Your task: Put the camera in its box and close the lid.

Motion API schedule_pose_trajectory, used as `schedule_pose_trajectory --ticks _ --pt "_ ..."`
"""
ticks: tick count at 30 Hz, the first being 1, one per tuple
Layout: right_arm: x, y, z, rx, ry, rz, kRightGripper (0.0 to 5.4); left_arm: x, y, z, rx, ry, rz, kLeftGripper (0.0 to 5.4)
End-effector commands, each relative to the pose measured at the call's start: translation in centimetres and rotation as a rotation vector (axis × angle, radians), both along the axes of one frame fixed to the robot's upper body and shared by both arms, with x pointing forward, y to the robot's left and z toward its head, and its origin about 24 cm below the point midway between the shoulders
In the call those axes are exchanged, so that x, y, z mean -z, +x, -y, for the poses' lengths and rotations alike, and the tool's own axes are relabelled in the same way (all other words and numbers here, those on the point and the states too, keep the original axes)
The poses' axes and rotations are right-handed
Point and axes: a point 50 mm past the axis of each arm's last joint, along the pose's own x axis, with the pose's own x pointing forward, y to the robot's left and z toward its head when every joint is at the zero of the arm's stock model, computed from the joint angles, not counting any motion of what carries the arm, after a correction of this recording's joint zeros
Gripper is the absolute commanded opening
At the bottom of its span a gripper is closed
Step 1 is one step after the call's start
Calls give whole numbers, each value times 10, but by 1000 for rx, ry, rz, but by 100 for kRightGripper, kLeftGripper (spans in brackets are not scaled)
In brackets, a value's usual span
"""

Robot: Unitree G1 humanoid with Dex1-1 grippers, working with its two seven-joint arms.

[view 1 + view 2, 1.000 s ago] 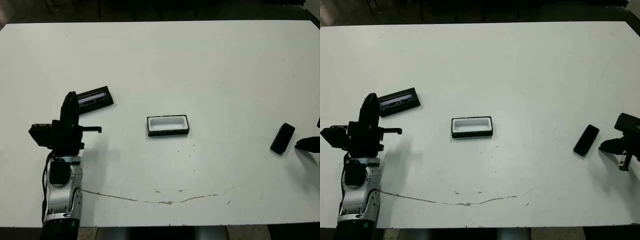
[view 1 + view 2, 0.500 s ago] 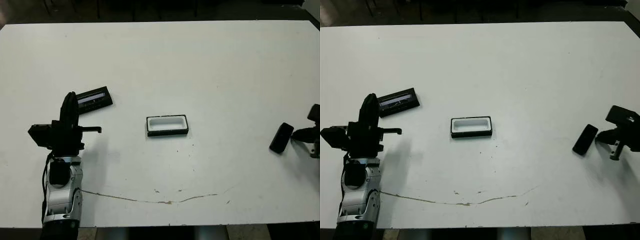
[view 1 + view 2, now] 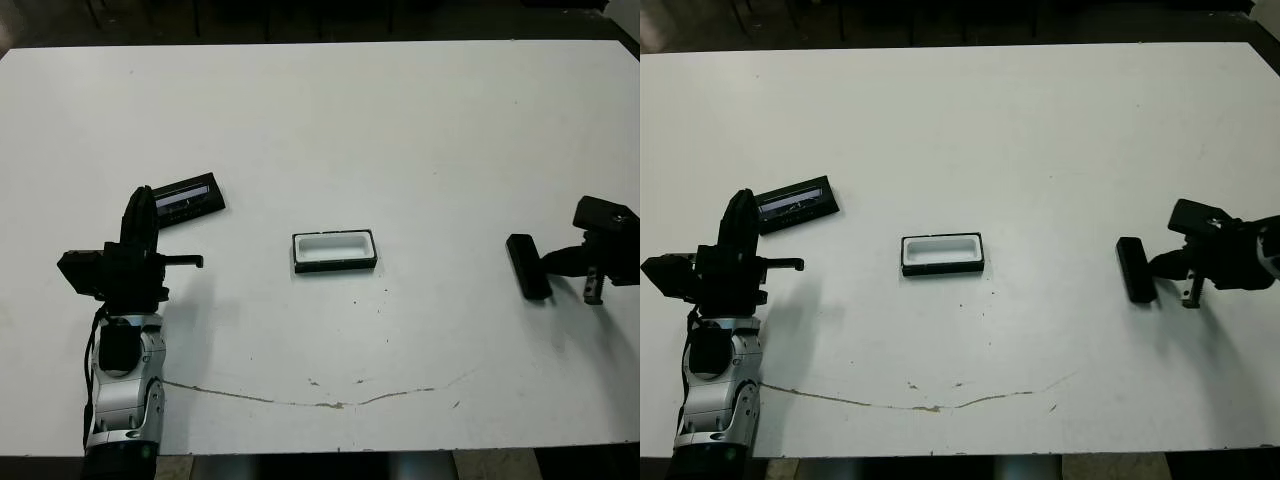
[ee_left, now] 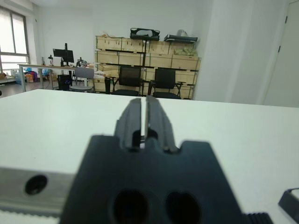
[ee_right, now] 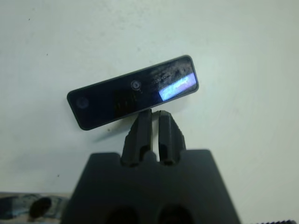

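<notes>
in the last second the right claw [image 3: 1162, 270] has come in from the bench [image 3: 400, 130] edge and pushed the camera [image 3: 527, 266] toward the middle; the bar has turned and now lies nearer the box [image 3: 336, 251], but well apart from it. the right claw is clenched, its tips touching the camera's side, not grasping it. the left claw [image 4: 144, 119] is clenched on nothing, beside the lid [image 3: 188, 198]. i judge the camera is being nudged, not yet picked.

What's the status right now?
Both grippers shut: right gripper nudging the camera, left gripper idle by the lid. Box open, empty, path clear.
</notes>
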Motion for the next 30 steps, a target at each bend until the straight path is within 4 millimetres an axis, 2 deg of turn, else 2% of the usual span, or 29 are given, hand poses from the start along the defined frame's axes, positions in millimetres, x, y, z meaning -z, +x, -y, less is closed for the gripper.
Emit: schedule_pose_trajectory --ticks 1,8,10,16,19,24,30 --pt "31 -7 -11 -16 9 -132 0 7 -3 -2 -8 -7 -38 1" --pt "30 -4 -25 -78 -3 -117 0 8 -3 -1 -7 -17 -42 1" --pt "33 -1 -31 -43 -10 -172 0 8 -3 -1 1 -19 -36 1" --pt "6 -2 -65 -133 -43 -104 0 9 -4 0 -10 -19 -44 1" --pt "17 2 -68 -176 -84 -65 0 9 -4 0 -4 -25 -42 1" --pt "44 13 -63 -158 -33 -64 0 10 -5 0 -8 -26 -45 1" --pt "46 17 -68 -183 -29 -36 0 10 -5 -1 0 -24 -43 1"
